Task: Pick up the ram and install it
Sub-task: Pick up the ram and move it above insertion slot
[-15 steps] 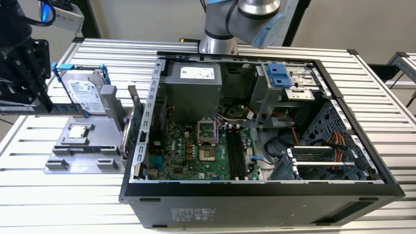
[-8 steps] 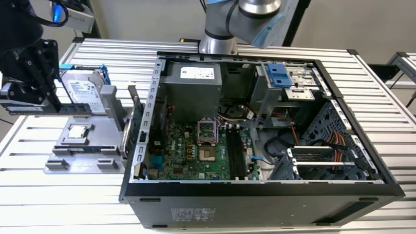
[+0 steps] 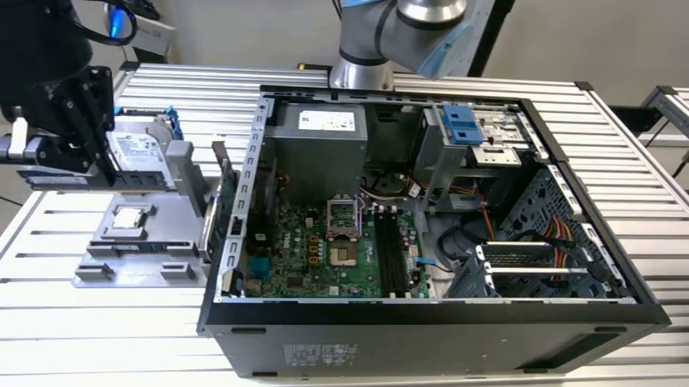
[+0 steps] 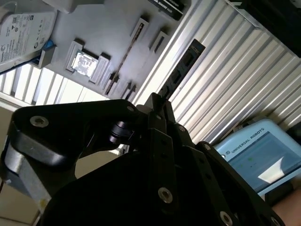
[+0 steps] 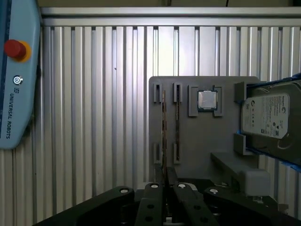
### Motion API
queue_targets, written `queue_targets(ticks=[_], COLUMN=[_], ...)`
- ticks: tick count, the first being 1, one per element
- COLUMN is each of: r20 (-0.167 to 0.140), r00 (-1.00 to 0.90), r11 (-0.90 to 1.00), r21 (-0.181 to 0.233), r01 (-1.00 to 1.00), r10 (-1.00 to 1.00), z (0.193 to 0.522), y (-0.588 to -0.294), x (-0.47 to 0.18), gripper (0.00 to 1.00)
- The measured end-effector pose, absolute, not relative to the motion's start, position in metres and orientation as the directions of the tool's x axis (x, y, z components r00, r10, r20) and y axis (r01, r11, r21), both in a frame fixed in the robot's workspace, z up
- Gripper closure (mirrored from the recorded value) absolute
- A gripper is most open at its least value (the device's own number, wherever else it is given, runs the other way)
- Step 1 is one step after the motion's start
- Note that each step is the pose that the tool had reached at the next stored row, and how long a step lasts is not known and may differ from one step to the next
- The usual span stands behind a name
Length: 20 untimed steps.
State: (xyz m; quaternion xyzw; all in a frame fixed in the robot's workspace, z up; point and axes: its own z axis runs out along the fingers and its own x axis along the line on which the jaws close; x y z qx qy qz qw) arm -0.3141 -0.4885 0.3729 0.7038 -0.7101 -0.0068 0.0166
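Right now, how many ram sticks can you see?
2. One ram is clamped in the hand, clear of the grey holder; a second stick stands in the holder slot nearest the processor.

Above the memory slots [image 3: 391, 250]: open. Cable bundle [image 3: 390, 189] crowds their far end, drive cage [image 3: 457, 157] on the exterior view's right. Case wall [image 3: 254, 177] stands between them and the gripper [image 4: 157, 101] clamping the ram [image 4: 181, 75].
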Motion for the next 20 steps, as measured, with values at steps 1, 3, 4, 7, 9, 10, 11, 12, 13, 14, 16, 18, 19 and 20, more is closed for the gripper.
queue_targets(ticks=[1,3,4,7,9,10,11,12,13,14,16,18,19,20], r20=[0.014,0.014,0.014,0.015,0.015,0.015,0.015,0.015,0.015,0.015,0.015,0.015,0.015,0.015], r00=[-0.009,-0.009,-0.009,-0.011,-0.014,-0.015,-0.015,-0.015,-0.015,-0.015,-0.015,-0.015,-0.015,-0.015], r11=[0.009,0.009,0.009,0.012,0.014,0.015,0.016,0.016,0.016,0.016,0.016,0.016,0.016,0.016], r21=[0.033,0.035,0.036,0.037,0.038,0.038,0.038,0.039,0.039,0.040,0.041,0.041,0.042,0.043], r01=[-0.999,-0.999,-0.999,-0.999,-0.999,-0.999,-0.999,-0.999,-0.999,-0.999,-0.999,-0.999,-0.999,-0.999], r10=[-1.000,-1.000,-1.000,-1.000,-1.000,-1.000,-1.000,-1.000,-1.000,-1.000,-1.000,-1.000,-1.000,-1.000], z=[0.373,0.373,0.373,0.373,0.373,0.373,0.373,0.373,0.373,0.373,0.373,0.373,0.373,0.373], y=[-0.489,-0.489,-0.489,-0.489,-0.489,-0.488,-0.488,-0.488,-0.488,-0.488,-0.488,-0.488,-0.488,-0.488], x=[-0.313,-0.308,-0.306,-0.301,-0.297,-0.296,-0.294,-0.292,-0.290,-0.288,-0.284,-0.280,-0.279,-0.277], gripper=[1.00,1.00,1.00,1.00,1.00,1.00,1.00,1.00,1.00,1.00,1.00,1.00,1.00,1.00])
